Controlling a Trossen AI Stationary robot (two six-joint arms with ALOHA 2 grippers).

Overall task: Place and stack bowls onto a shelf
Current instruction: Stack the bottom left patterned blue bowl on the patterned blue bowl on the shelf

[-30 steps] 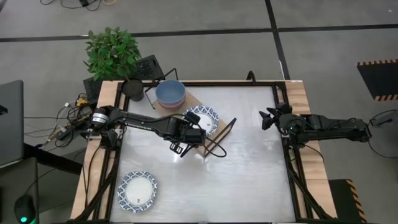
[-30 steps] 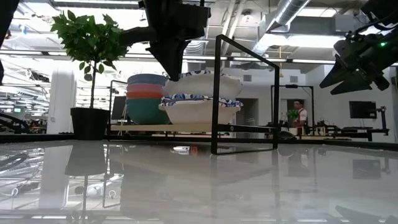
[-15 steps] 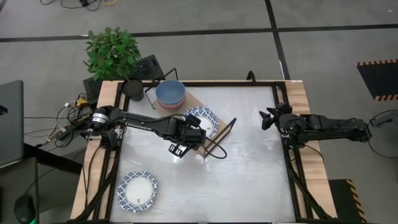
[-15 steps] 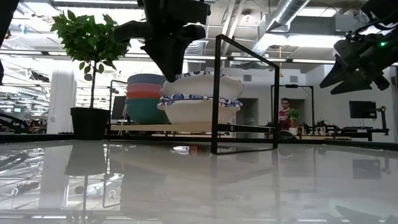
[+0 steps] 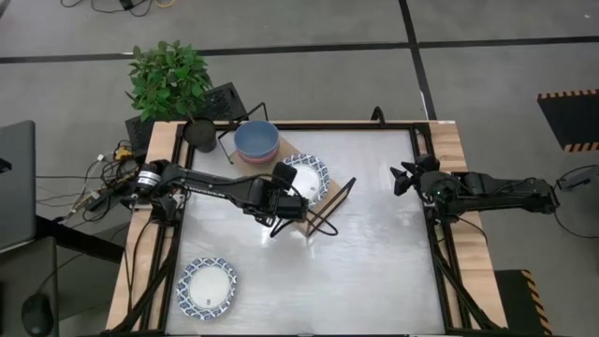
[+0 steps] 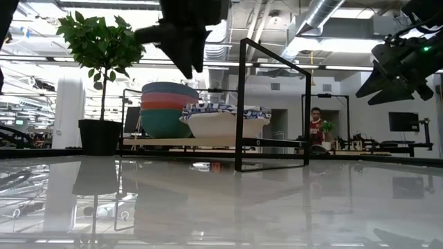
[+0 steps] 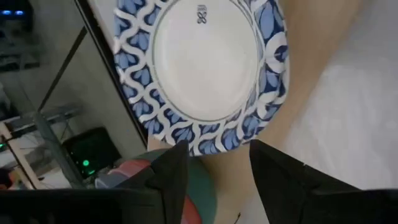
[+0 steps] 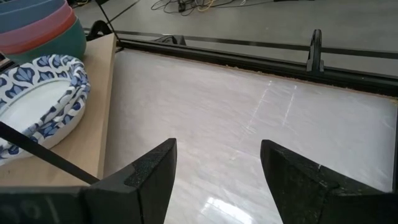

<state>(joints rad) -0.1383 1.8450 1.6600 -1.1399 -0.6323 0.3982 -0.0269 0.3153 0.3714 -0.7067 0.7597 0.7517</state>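
Two blue-and-white patterned bowls (image 6: 225, 119) sit nested on the light-wood shelf (image 6: 173, 142), next to a stack of plain bowls (image 6: 166, 109) with light blue on top. The top patterned bowl (image 7: 202, 62) shows its white centre. My left gripper (image 7: 217, 171) hovers open just above that bowl's rim on its near-left side (image 5: 284, 181), touching nothing. A third patterned bowl (image 5: 208, 285) rests on the table at the near left. My right gripper (image 8: 217, 168) waits open above the table's right edge (image 5: 401, 178).
A black wire end frame (image 5: 329, 208) stands at the shelf's right end, close to my left gripper. A dark pot (image 5: 199, 134) with a green plant (image 5: 168, 75) stands at the far left corner. Bare tabletop (image 5: 374, 253) lies in the middle and right. A person (image 6: 316, 124) stands far back in the room.
My left gripper has opened and let go of the upper patterned bowl, then risen and drawn back a little toward the table's left. The bowl, which sat high and tilted above the lower one, has dropped level into it.
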